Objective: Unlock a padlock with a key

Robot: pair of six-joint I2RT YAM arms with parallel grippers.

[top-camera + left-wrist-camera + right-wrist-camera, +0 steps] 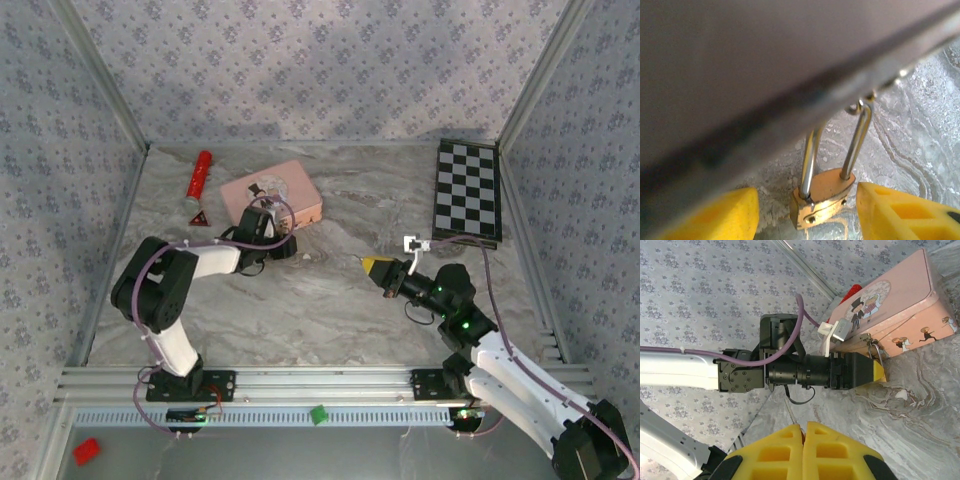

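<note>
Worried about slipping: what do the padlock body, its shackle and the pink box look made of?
Padlock body: likely brass, golden with dull sheen.
Shackle: seemingly steel, silvery, bright mirror-like highlights.
Pink box: probably painted tin, smooth glossy print, crisp seams.

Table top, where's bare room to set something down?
The table is bare between the pink tin and the checkerboard, and along its near edge at centre. Crowded at back left: red tube, tin, left gripper.
</note>
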